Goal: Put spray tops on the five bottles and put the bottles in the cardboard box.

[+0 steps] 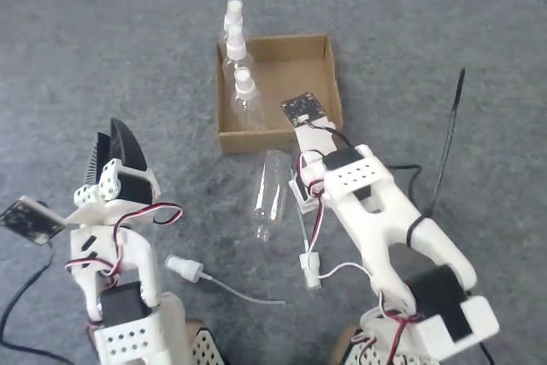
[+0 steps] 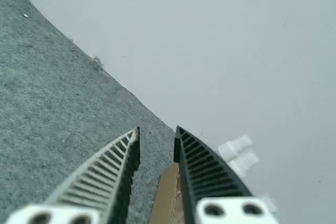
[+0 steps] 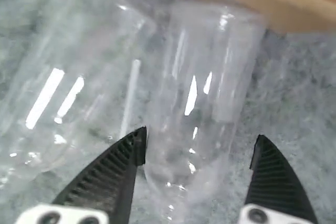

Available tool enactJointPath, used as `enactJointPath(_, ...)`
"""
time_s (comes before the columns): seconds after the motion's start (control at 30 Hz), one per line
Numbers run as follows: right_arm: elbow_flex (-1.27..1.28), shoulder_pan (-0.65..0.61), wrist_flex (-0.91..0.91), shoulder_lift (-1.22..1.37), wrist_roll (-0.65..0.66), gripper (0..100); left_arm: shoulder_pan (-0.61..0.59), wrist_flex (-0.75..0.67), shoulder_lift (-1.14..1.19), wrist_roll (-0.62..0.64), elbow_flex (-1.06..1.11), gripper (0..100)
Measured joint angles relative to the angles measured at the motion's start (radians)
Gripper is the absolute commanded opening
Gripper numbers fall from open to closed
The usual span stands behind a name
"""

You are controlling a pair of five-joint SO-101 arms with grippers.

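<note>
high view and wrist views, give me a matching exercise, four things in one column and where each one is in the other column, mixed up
Things
1. capped bottles
2. bare bottle
3. spray top
4. left gripper

Places
a. lying on the carpet just in front of the cardboard box
b. up off the carpet, empty, aimed toward the wall
c. inside the cardboard box
d. loose on the carpet beside the left arm's base

Pairs: 1-c, 2-a, 3-d, 4-b

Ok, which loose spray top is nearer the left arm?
The spray top lying beside the left arm's base; the other top lies by the right arm.
</note>
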Motion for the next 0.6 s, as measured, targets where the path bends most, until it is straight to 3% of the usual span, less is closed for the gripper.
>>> enactJointPath(0.23, 0.0, 0.021, 0.0, 0.008, 0.0, 5.4, 0.0, 0.0, 0.0, 0.0, 0.0, 10)
enactJointPath(0.6, 0.026, 0.057, 0.094, -0.192, 0.0, 4.4, 0.0, 0.0, 0.0, 0.0, 0.0, 10)
